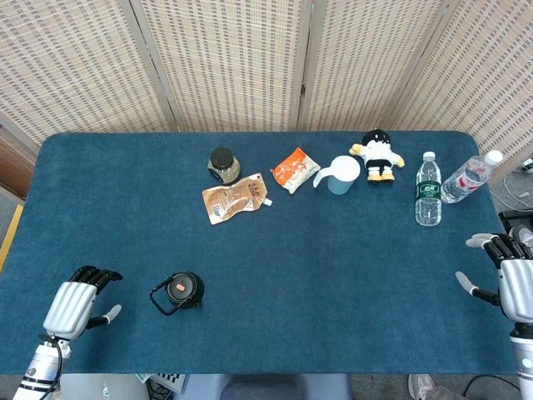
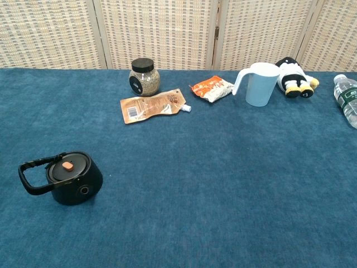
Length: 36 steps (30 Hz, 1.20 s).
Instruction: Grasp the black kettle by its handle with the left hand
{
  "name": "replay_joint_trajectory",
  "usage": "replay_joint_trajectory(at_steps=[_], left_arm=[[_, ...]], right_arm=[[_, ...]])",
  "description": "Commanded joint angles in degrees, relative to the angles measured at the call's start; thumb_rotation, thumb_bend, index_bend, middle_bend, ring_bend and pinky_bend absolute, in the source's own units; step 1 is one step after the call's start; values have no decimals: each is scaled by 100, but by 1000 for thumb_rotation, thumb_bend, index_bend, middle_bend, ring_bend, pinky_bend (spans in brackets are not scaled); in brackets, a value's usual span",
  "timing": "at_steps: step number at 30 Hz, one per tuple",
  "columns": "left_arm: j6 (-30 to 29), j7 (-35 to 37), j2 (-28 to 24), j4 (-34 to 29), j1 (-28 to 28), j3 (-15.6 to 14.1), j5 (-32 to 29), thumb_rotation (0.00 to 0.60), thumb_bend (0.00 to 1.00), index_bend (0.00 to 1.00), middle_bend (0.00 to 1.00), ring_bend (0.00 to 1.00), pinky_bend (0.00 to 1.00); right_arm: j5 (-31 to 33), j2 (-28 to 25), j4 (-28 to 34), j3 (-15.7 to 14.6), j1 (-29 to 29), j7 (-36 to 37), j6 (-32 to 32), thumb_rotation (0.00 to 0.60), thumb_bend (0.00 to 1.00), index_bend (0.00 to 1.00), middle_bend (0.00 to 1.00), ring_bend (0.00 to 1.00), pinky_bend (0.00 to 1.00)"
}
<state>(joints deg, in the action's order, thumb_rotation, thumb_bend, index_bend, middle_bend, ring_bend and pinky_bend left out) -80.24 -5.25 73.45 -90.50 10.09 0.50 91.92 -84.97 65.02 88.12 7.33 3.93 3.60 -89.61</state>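
Note:
The small black kettle [image 1: 181, 291] [image 2: 71, 177] with an orange knob on its lid stands on the blue cloth near the front left. Its looped handle [image 1: 158, 297] [image 2: 30, 176] points left, toward my left hand. My left hand [image 1: 77, 303] hovers at the front left corner, about a hand's width left of the handle, holding nothing, fingers apart and slightly bent. My right hand [image 1: 510, 279] is at the table's right edge, open and empty. Neither hand shows in the chest view.
Across the back lie a dark-lidded jar [image 1: 223, 165], a brown pouch [image 1: 235, 198], an orange snack packet [image 1: 294, 169], a pale blue jug [image 1: 341, 175] and a plush toy [image 1: 377, 153]. Two water bottles, one standing [image 1: 427, 189], one lying [image 1: 470, 176], are at the right.

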Motion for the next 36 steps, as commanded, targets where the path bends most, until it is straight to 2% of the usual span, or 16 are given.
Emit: replay_joint_trajectory(at_steps=[1, 7, 18, 36], left_arm=[[131, -69, -15, -33, 115, -44, 94, 600, 167, 303, 353, 287, 189], [404, -225, 24, -107, 327, -116, 239, 600, 166, 268, 338, 283, 189], [822, -406, 109, -187, 648, -174, 292, 600, 166, 262, 331, 282, 189], [1074, -570, 258, -229, 908, -154, 126, 600, 166, 254, 320, 277, 190]], right_arm=[[8, -2, -1, -2, -6, 3, 1, 600, 197, 360, 325, 229, 266], [2, -6, -3, -22, -19, 18, 14, 600, 197, 360, 325, 229, 266], [26, 7, -64, -54, -61, 107, 33, 600, 197, 360, 325, 229, 266], [34, -16, -83, -69, -126, 178, -2, 600, 198, 360, 325, 229, 266]])
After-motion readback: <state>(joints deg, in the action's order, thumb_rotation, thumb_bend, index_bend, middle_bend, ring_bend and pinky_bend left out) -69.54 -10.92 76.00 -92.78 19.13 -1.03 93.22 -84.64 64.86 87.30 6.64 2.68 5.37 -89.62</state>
